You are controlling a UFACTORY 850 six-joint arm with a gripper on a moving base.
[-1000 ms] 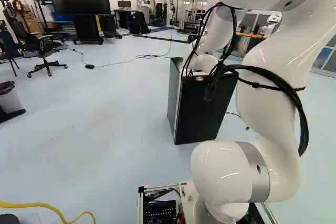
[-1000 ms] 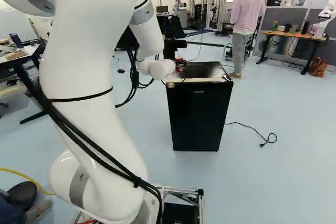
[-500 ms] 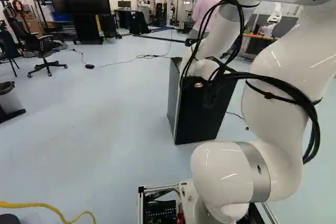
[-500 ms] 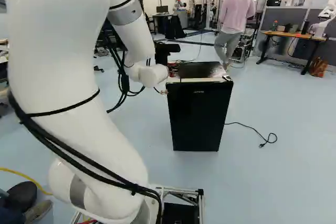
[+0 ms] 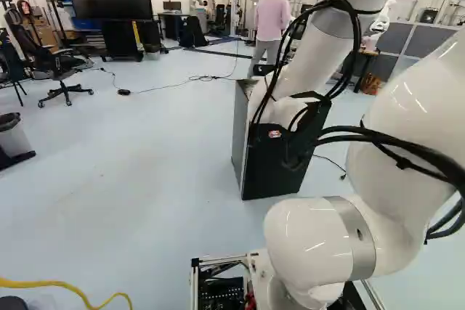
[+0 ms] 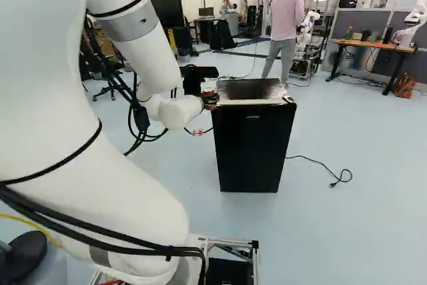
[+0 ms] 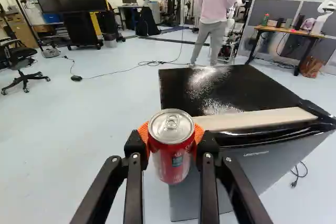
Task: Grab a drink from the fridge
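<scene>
Evidently the grab is done: my pincer (image 7: 170,140) clamps the can (image 7: 172,162), fridge (image 6: 250,151) at one o'clock, and steady carrying comes next.

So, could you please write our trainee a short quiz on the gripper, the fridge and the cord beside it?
1. Fill in the blank: the pads of the gripper are coloured ____.

2. Multiple choice: where does the plug of the cord by the fridge lie?
A) on the fridge's top
B) on the floor
C) on a desk

3. True or false: the gripper is shut on a red can.

Key: 1. orange; 2. B; 3. true.
</scene>
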